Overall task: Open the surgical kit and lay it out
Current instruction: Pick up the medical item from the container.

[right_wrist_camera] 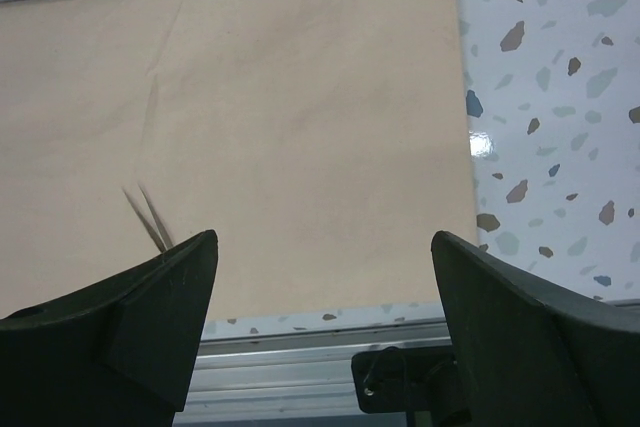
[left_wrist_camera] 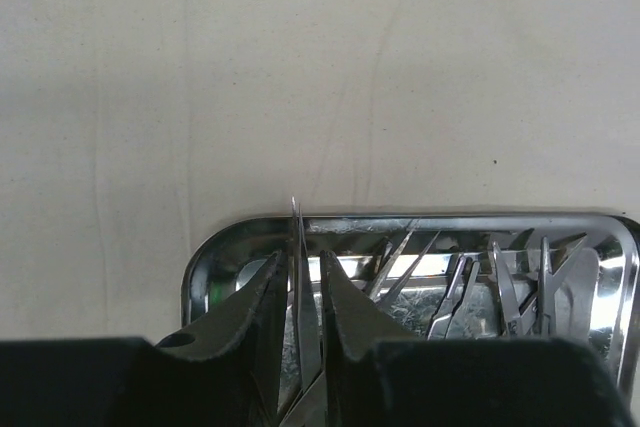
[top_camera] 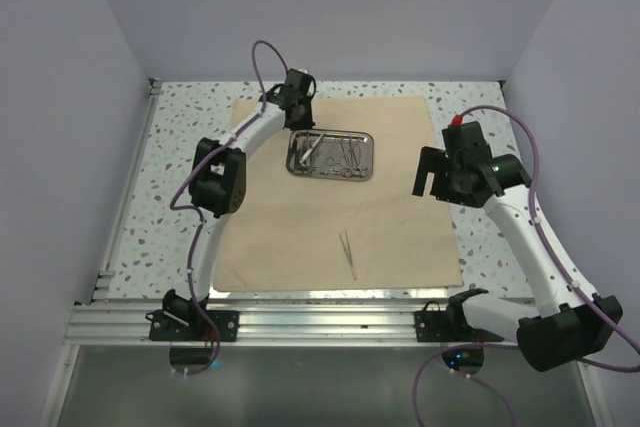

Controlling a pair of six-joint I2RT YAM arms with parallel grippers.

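Observation:
The tan cloth wrap (top_camera: 300,217) lies spread flat on the table. The steel tray (top_camera: 371,155) sits on its far half and holds several slim instruments (top_camera: 335,152). My left gripper (top_camera: 301,130) is over the tray's left end. In the left wrist view the gripper (left_wrist_camera: 301,257) is part open around a pair of tweezers (left_wrist_camera: 298,237) that stick out past its tips, above the tray (left_wrist_camera: 450,219). Another pair of tweezers (top_camera: 347,252) lies on the near cloth and also shows in the right wrist view (right_wrist_camera: 145,212). My right gripper (top_camera: 428,179) hangs open and empty over the cloth's right edge (right_wrist_camera: 322,237).
The speckled tabletop (top_camera: 480,237) shows around the cloth. An aluminium rail (top_camera: 320,322) runs along the near edge, with the arm bases on it. Plain walls close in the left, right and far sides.

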